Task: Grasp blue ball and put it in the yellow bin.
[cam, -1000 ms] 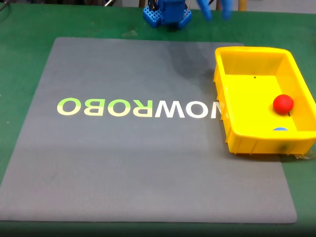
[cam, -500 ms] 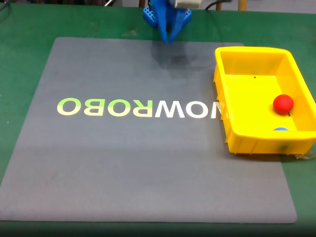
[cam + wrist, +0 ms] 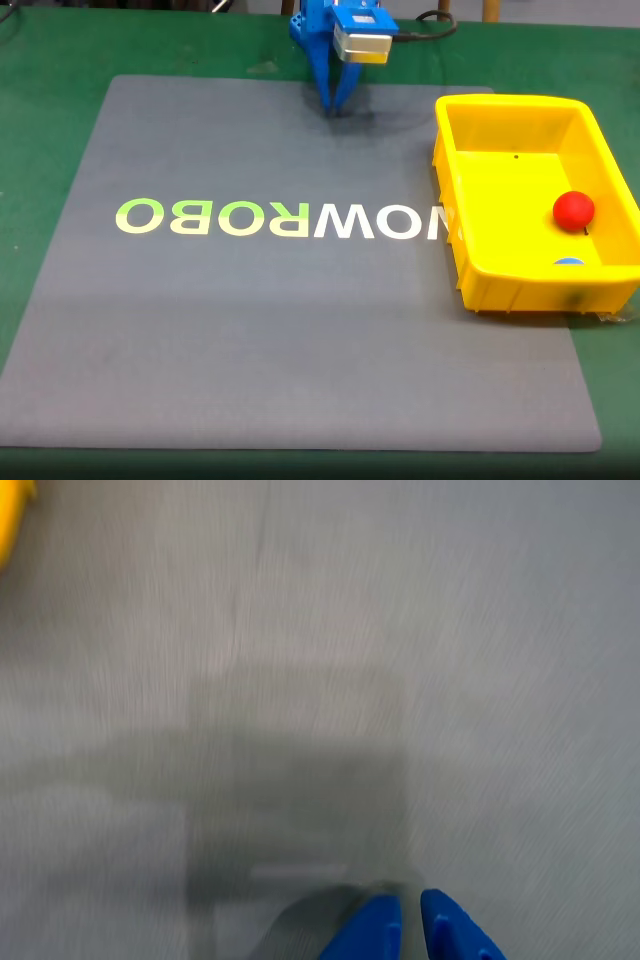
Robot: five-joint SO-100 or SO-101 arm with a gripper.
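In the fixed view, the grey mat with the pale letters lies on the green table. At the mat's far edge the blue gripper points down, its fingers close together and holding nothing. To the right stands the yellow bin; inside it the red ball rests, and the blue ball lies nearly hidden behind the near wall.

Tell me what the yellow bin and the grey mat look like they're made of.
Yellow bin: probably molded plastic; its uniform bright colour, thick rim and slightly glossy sloped walls suggest it. Grey mat: likely rubber or foam sheet; it looks matte, flat, with rounded corners and printed lettering.
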